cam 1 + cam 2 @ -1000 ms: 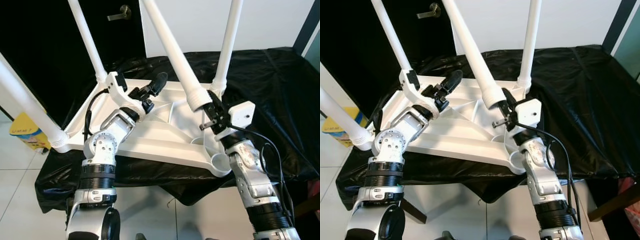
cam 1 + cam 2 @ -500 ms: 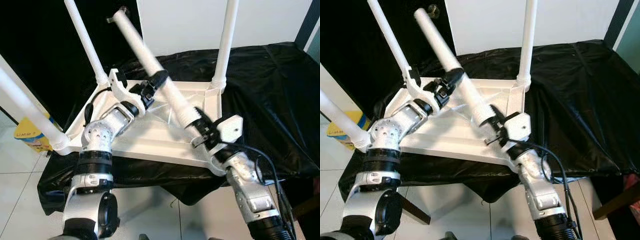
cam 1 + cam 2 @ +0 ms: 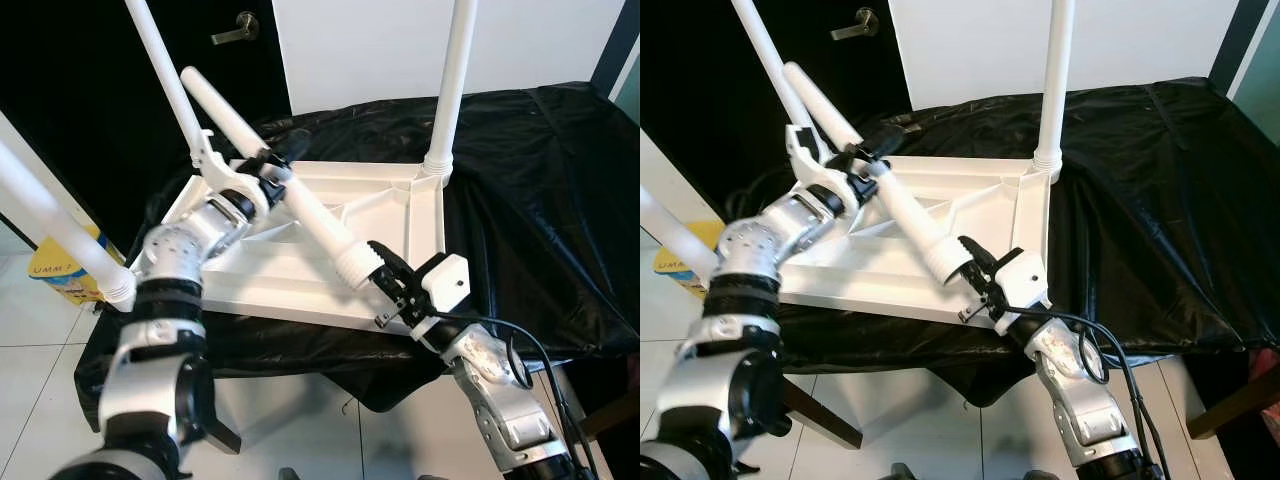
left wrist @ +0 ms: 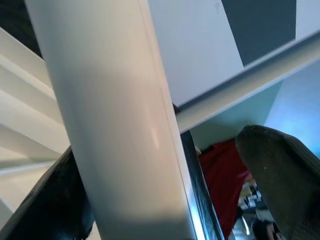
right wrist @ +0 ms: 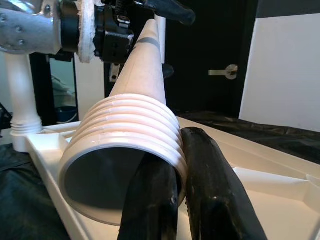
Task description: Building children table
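A white children's table top [image 3: 300, 292] lies upside down on a black cloth. Three white legs stand in its corners: far left [image 3: 165, 80], near left [image 3: 55, 220] and far right [image 3: 455, 80]. A fourth, loose leg [image 3: 300, 210] slants low over the table top, its ribbed threaded end [image 5: 125, 135] at the near right. My right gripper [image 3: 385, 290] is shut on that end, with one finger [image 5: 150, 200] inside the hollow rim and the other outside. My left gripper [image 3: 272, 165] straddles the shaft [image 4: 110, 125] higher up, open, with a gap at one finger [image 4: 280, 190].
The black cloth [image 3: 540, 200] covers the work surface and hangs over its edges. A dark door with a metal handle [image 3: 238, 27] stands behind at the left, beside a white wall. A yellow box [image 3: 50, 272] sits on the tiled floor at the left.
The loose leg has tipped from steeply upright to a low slant towards the left. My right gripper drew its threaded end towards the near edge. My left gripper now straddles the shaft.
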`<state>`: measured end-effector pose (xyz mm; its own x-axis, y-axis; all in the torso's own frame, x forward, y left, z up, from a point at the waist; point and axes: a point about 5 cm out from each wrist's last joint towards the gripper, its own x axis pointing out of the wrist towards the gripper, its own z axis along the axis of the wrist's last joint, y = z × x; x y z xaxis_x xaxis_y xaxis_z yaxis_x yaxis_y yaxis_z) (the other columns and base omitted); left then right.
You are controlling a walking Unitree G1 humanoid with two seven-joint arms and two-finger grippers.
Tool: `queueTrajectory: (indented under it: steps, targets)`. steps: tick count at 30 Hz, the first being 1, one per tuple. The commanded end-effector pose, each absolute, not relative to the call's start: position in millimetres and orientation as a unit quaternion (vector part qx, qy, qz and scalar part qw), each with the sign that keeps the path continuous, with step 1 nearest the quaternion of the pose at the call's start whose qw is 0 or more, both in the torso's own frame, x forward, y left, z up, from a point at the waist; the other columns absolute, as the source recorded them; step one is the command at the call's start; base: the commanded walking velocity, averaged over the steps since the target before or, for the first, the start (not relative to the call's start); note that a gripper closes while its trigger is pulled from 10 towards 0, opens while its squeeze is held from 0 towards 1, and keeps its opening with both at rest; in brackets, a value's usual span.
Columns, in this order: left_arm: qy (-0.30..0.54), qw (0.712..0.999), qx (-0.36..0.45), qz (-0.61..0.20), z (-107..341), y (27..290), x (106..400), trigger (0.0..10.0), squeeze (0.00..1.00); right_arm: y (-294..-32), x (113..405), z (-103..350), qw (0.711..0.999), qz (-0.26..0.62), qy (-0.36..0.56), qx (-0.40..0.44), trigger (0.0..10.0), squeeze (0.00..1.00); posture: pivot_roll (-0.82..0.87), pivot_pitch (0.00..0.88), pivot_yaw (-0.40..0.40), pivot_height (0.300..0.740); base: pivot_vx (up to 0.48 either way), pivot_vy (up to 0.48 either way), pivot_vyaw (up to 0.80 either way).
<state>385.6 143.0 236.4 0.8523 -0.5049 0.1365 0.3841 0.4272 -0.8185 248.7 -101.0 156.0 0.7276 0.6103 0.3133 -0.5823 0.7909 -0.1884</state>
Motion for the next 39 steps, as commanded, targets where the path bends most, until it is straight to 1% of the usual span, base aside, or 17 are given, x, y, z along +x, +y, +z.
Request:
queueTrajectory:
  steps: [1,4,5,7,8,12,23,24,25,35,36,39]
  targets:
    - [-0.004,0.796,-0.463,-0.391,247,140,379,10.0,0.0,-98,247,158,0.924,0.333,-0.186,-0.036,10.0,0.0,-0.17,0.0,0.124,0.74,0.0,0.0,0.0]
    - [-0.002,0.795,-0.461,-0.393,247,140,378,10.0,0.0,-99,247,158,0.925,0.331,-0.184,-0.039,10.0,0.0,-0.17,0.0,0.127,0.74,0.0,0.0,0.0]
    - [-0.002,0.793,-0.468,-0.39,247,141,378,3.9,0.0,-98,247,158,0.925,0.331,-0.184,-0.038,10.0,0.0,-0.17,0.0,0.127,0.74,0.0,0.0,0.0]
    - [-0.001,0.792,-0.472,-0.387,246,142,379,3.9,0.0,-98,246,158,0.925,0.331,-0.185,-0.037,10.0,0.0,-0.17,0.0,0.127,0.74,0.0,0.0,0.0]
    - [0.0,0.792,-0.473,-0.387,246,143,380,0.0,0.0,-97,246,158,0.925,0.331,-0.184,-0.036,10.0,0.0,-0.17,0.0,0.126,0.74,0.0,0.0,0.0]
    - [0.002,0.789,-0.472,-0.394,245,144,379,0.0,0.0,-94,244,158,0.924,0.334,-0.183,-0.032,10.0,0.0,-0.17,0.0,0.127,0.74,0.0,0.0,0.0]
    - [0.004,0.789,-0.474,-0.39,244,145,380,0.0,0.0,-96,244,157,0.925,0.332,-0.183,-0.029,10.0,0.0,-0.17,0.0,0.123,0.74,0.0,0.0,0.0]
    - [0.008,0.792,-0.474,-0.385,243,146,381,0.0,0.0,-96,244,158,0.925,0.332,-0.183,-0.025,10.0,1.0,-0.17,0.0,0.124,0.74,0.0,0.0,0.0]
    - [0.014,0.796,-0.473,-0.379,243,147,382,10.0,0.0,-97,243,159,0.925,0.333,-0.184,-0.023,10.0,1.0,-0.18,0.0,0.129,0.74,0.0,0.0,0.0]
    - [0.019,0.802,-0.488,-0.345,244,158,390,10.0,0.0,-105,239,157,0.928,0.324,-0.18,-0.028,10.0,1.0,-0.19,0.019,0.14,0.74,0.0,0.0,0.0]
    - [0.017,0.802,-0.492,-0.337,245,161,391,10.0,0.0,-106,237,157,0.928,0.327,-0.178,-0.029,10.0,0.0,-0.19,0.019,0.142,0.74,0.0,0.0,0.0]
    - [0.012,0.805,-0.499,-0.321,248,165,395,10.0,0.0,-109,231,154,0.925,0.336,-0.173,-0.03,10.0,0.0,-0.19,0.02,0.145,0.74,0.0,0.0,0.0]
